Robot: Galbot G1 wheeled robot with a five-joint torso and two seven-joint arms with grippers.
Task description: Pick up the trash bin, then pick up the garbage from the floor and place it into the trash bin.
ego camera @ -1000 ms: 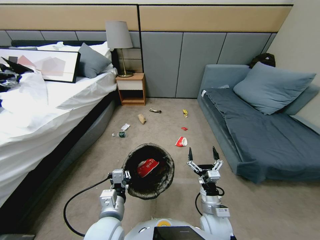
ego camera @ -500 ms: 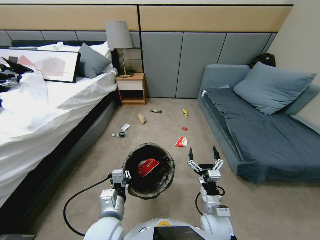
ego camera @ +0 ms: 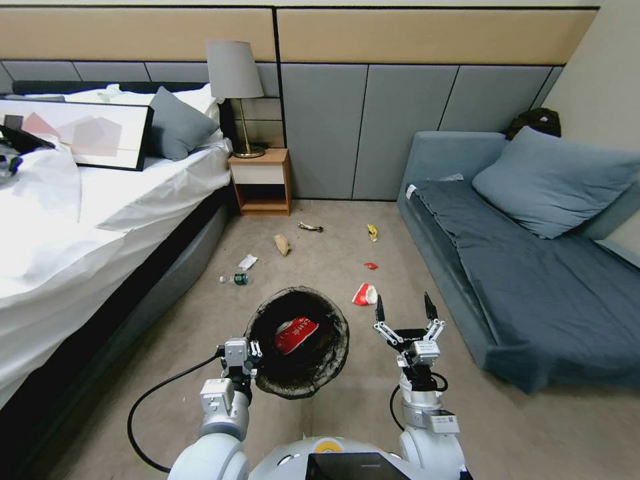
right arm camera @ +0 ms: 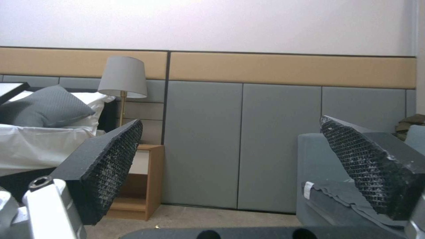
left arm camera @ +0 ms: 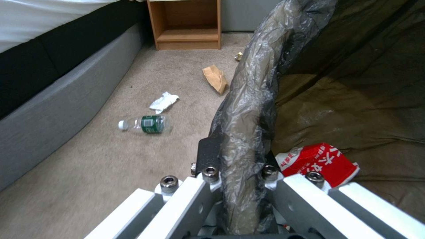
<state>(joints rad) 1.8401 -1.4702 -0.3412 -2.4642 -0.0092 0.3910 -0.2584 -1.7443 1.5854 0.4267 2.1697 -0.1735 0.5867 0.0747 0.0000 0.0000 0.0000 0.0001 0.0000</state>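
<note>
Left gripper (ego camera: 248, 352) is clamped on the rim of the trash bin (ego camera: 298, 341), lower centre of the head view; the left wrist view shows the bag-covered rim pinched between its fingers (left arm camera: 208, 156). Bin is held up and tipped so its mouth faces the camera, with one red-and-white carton (ego camera: 295, 334) already inside. Light plastic bucket, but that liner is slick film, so the rim could slide in the grip if swung.

Right gripper (ego camera: 403, 312) hovers right of the bin, jaws spread wide, nothing between them, pads pointing at the far wall.

Garbage lies scattered on the floor (ego camera: 320, 253), mid-frame:
- red-and-white wrapper (ego camera: 365, 294), just left of the right gripper's fingertips, nearest. Crumpled, weightless, soft; pinch it across the bulk.
- small red scrap (ego camera: 371, 265), thin and flat, probably hard to pick off carpet.
- yellow wrapper (ego camera: 372, 232), banana peel (ego camera: 311, 227), brown paper bag (ego camera: 283, 244), farther up.
- white tissue (ego camera: 248, 261) and bottle (ego camera: 235, 279), left by the bed (ego camera: 100, 220). Bottle is round and will likely roll; grab across the body.
</note>
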